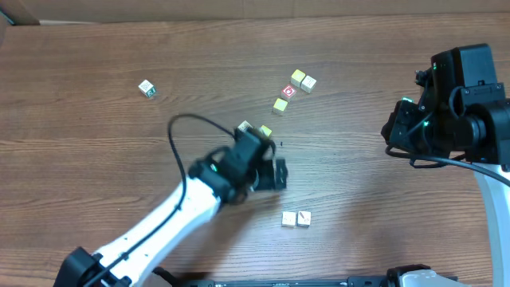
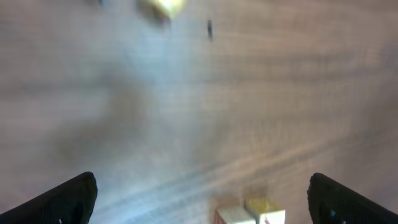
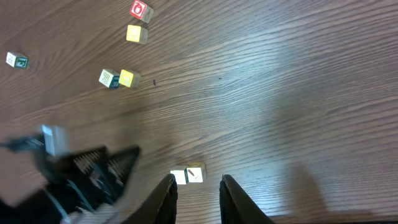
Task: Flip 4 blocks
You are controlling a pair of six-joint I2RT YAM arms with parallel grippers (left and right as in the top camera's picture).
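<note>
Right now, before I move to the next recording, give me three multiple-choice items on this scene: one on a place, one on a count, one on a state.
1. Where in the overhead view is the red-faced cube?
A. upper middle
B. far left
C. bottom edge

2. How many cubes show from overhead?
A. six
B. nine
C. twelve

3. How does the left gripper stand?
A. open, empty
B. shut on a cube
C. shut on nothing

Key:
1 A, it sits in the cluster of four up there.
2 B, one lone cube at far left, then groups of four, two and two.
3 A, its fingers stand wide apart, gripping nothing.
</note>
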